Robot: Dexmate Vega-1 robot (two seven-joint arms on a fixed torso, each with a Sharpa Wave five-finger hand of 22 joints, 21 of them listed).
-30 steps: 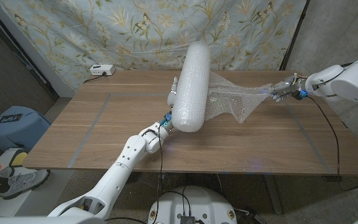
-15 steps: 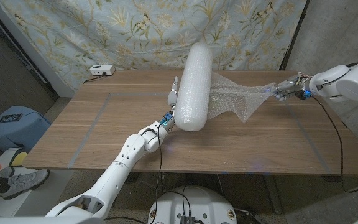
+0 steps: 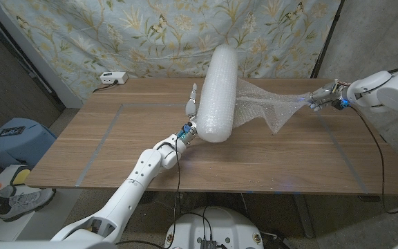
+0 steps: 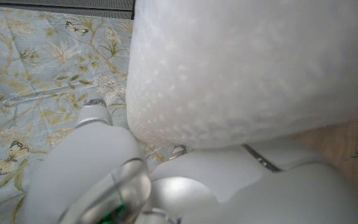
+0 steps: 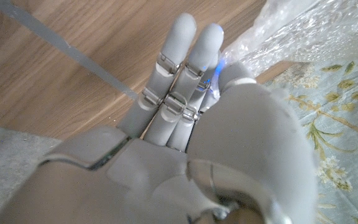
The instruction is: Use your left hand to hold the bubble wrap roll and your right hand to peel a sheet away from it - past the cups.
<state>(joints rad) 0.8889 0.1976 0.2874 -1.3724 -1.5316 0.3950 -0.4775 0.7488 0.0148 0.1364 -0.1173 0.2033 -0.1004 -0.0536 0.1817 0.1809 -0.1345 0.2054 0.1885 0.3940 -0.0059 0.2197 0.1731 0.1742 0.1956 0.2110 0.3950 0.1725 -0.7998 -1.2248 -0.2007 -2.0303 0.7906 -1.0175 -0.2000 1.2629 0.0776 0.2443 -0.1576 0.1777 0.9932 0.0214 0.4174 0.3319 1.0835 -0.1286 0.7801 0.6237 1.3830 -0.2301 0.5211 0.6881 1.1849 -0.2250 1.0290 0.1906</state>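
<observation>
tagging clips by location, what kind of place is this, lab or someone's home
Probably a makeshift lab or test room, not a home: a floral sheet hangs as a backdrop behind a bare wooden table, a power strip sits at its far edge, and dark panels stand alongside.

I see a wooden table (image 3: 81,152) with grey tape lines, a floral cloth (image 3: 116,34) hung behind it, a white box (image 3: 113,78) at its far edge, a blue bin (image 3: 16,138) on the floor.
</observation>
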